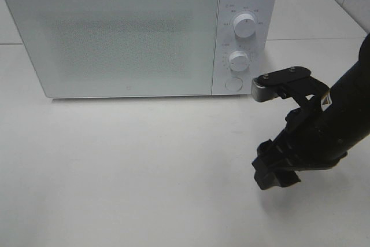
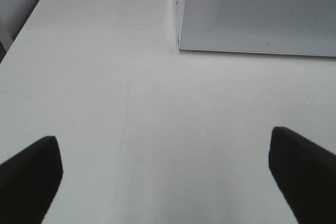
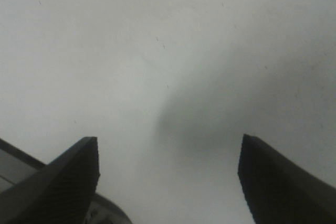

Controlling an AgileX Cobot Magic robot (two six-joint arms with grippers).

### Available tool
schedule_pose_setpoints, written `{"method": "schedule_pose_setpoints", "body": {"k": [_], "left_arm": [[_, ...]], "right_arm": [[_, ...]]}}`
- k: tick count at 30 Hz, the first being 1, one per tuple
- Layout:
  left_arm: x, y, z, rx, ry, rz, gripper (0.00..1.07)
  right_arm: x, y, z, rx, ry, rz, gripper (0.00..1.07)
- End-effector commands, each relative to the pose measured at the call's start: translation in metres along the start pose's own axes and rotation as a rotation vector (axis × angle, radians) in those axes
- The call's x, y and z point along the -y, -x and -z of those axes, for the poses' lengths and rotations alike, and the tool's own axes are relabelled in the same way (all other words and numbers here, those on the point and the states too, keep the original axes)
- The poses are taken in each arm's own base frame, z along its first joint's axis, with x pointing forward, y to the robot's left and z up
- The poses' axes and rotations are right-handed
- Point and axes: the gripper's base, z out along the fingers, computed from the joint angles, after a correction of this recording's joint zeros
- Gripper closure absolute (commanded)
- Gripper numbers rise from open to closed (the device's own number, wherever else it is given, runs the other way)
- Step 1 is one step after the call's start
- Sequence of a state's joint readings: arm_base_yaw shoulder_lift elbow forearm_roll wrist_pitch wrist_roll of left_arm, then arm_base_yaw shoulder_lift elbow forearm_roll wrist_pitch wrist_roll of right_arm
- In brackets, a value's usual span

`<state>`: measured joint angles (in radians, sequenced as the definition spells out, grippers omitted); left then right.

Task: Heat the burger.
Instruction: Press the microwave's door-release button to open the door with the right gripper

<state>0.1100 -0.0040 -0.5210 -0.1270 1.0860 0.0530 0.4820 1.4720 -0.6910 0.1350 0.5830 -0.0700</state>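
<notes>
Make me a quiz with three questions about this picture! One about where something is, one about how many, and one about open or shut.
1. Where is the right gripper, compared with the microwave?
A. on top of it
B. to its left
C. over the table, in front of its knob side

2. How many turning knobs does the microwave have?
A. one
B. two
C. four

3. How is the microwave's door?
A. shut
B. wide open
C. taken off

Answers:
1 C: the black arm hangs over the table in front of the control panel.
2 B: two white knobs sit one above the other, over a round button.
3 A: the door lies flush with the front.
</notes>
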Motion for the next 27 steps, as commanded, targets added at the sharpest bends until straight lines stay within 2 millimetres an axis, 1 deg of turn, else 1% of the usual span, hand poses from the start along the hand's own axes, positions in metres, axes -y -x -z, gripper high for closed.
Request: {"method": "schedule_pose_setpoints", "body": {"k": [1, 3, 5, 6, 8, 9, 12, 14, 15, 16, 17, 18, 19, 20, 21, 22, 23, 24, 25, 26, 27], "left_arm": [[0.0, -0.002, 0.002, 0.035, 0.004, 0.003, 0.07], [0.0, -0.002, 0.002, 0.035, 0.004, 0.003, 0.07], [0.0, -0.002, 0.002, 0.035, 0.004, 0.003, 0.07], [0.0, -0.002, 0.002, 0.035, 0.004, 0.003, 0.07], [0.0, -0.002, 0.002, 0.035, 0.004, 0.003, 0.07], [0.0, -0.002, 0.002, 0.035, 0.004, 0.003, 0.07], [0.0, -0.002, 0.002, 0.035, 0.004, 0.003, 0.07], [0.0, -0.002, 0.002, 0.035, 0.004, 0.003, 0.07], [0.0, -0.002, 0.002, 0.035, 0.004, 0.003, 0.07], [0.0, -0.002, 0.002, 0.035, 0.004, 0.003, 0.07], [0.0, -0.002, 0.002, 0.035, 0.004, 0.003, 0.07], [0.0, -0.002, 0.002, 0.035, 0.004, 0.003, 0.07], [0.0, -0.002, 0.002, 0.035, 0.004, 0.003, 0.07], [0.0, -0.002, 0.002, 0.035, 0.004, 0.003, 0.07], [0.0, -0.002, 0.002, 0.035, 0.004, 0.003, 0.07], [0.0, -0.002, 0.002, 0.035, 0.004, 0.003, 0.07], [0.0, -0.002, 0.002, 0.035, 0.004, 0.003, 0.07], [0.0, -0.002, 0.002, 0.035, 0.004, 0.003, 0.07], [0.0, -0.002, 0.002, 0.035, 0.004, 0.003, 0.07], [0.0, -0.002, 0.002, 0.035, 0.004, 0.003, 0.07], [0.0, -0.002, 0.002, 0.035, 0.004, 0.003, 0.07]], "right_arm": [[0.003, -0.005, 0.008, -0.095, -0.03, 0.013, 0.35], [0.003, -0.01, 0.015, -0.146, -0.035, 0.022, 0.35], [0.003, -0.012, 0.019, -0.149, -0.034, 0.023, 0.35], [0.002, -0.016, 0.027, -0.145, -0.033, 0.025, 0.35], [0.002, -0.017, 0.031, -0.141, -0.032, 0.026, 0.35], [0.001, -0.021, 0.042, -0.107, -0.031, 0.027, 0.35], [0.0, -0.023, 0.048, -0.089, -0.031, 0.029, 0.35], [-0.002, -0.034, 0.077, 0.031, -0.029, 0.039, 0.35], [-0.002, -0.034, 0.077, 0.031, -0.029, 0.039, 0.35], [-0.002, -0.037, 0.084, 0.062, -0.031, 0.043, 0.35], [-0.003, -0.046, 0.096, 0.112, -0.032, 0.049, 0.35], [-0.003, -0.046, 0.096, 0.112, -0.032, 0.049, 0.35], [-0.003, -0.051, 0.102, 0.141, -0.032, 0.051, 0.35], [-0.004, -0.061, 0.111, 0.188, -0.029, 0.054, 0.35], [-0.004, -0.061, 0.111, 0.188, -0.029, 0.054, 0.35], [-0.004, -0.068, 0.116, 0.212, -0.029, 0.056, 0.35], [-0.004, -0.082, 0.122, 0.259, -0.029, 0.06, 0.35], [-0.004, -0.082, 0.122, 0.259, -0.029, 0.06, 0.35], [-0.004, -0.089, 0.125, 0.283, -0.029, 0.06, 0.35], [-0.004, -0.089, 0.125, 0.283, -0.029, 0.06, 0.35], [-0.004, -0.102, 0.127, 0.323, -0.031, 0.064, 0.35]]}}
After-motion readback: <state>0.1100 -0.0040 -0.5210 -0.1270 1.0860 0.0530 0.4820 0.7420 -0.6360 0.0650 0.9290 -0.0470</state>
